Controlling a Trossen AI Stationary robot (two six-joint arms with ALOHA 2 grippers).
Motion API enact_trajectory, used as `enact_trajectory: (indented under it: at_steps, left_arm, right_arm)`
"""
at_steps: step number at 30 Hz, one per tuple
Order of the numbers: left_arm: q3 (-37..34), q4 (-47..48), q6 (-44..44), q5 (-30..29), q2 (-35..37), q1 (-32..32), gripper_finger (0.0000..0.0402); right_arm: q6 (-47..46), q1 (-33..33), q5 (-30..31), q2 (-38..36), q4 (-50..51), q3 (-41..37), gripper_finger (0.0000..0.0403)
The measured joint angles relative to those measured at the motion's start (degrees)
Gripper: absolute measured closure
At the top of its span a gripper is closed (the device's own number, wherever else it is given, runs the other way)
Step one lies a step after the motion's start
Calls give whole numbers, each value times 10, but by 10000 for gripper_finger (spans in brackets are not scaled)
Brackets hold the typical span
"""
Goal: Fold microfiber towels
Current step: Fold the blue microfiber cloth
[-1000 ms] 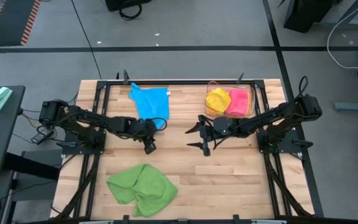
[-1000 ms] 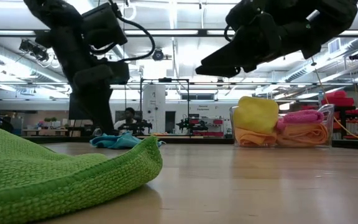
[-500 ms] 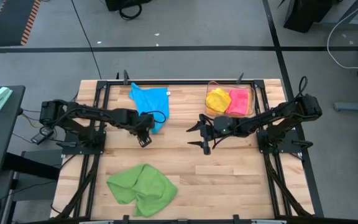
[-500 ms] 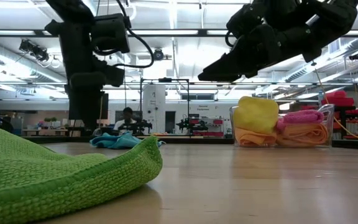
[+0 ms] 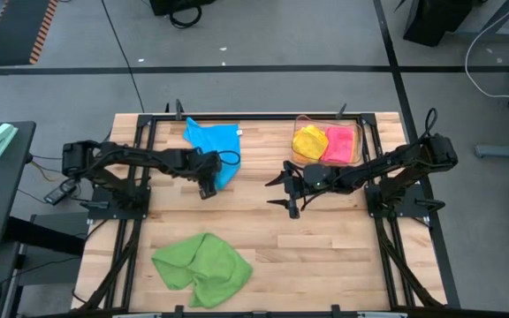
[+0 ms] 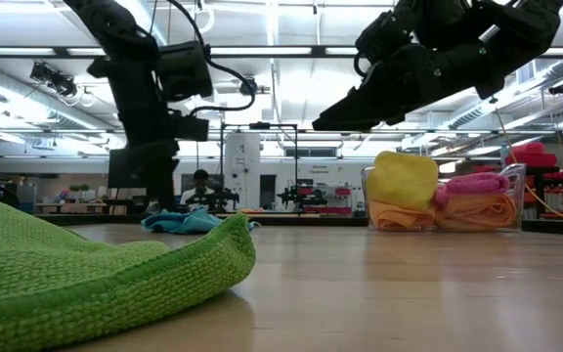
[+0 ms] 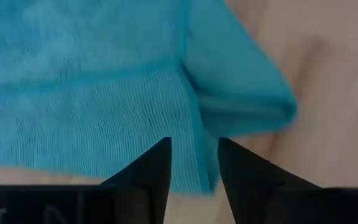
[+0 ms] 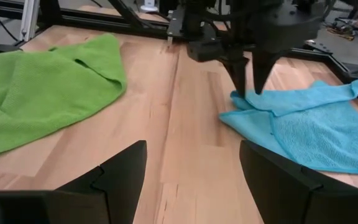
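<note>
While the left gripper (image 5: 206,190) hangs with fingers parted over the blue towel's (image 5: 215,146) near corner, the right gripper (image 5: 281,192) waits released above bare table (image 5: 325,247) mid-board.

Six towels (image 5: 215,146) (one bin (image 5: 300,124)), two arms (image 5: 131,161)

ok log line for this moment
left tool: open, at blue towel corner | right tool: open, waiting mid-table | green towel: unfolded
</note>
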State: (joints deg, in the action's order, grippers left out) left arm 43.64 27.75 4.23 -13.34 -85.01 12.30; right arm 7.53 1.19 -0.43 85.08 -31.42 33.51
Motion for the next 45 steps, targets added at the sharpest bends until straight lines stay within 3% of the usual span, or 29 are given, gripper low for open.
enact_trajectory:
  at_steps: [23, 31, 37, 45]
  left_arm:
    - [-1, -60, -41, -26, -44, 0, 318]
    - [0, -65, -34, -87, -44, 0, 347]
    - [-1, -65, -34, -106, -44, 0, 392]
    - [0, -43, -24, -101, -42, -1, 396]
  right_arm:
    - [-20, -11, 0, 0, 19, -5, 136]
    - [-21, -11, 0, 0, 20, -5, 136]
    - [-21, -11, 0, 0, 21, -5, 136]
    - [-20, -11, 0, 0, 21, -5, 136]
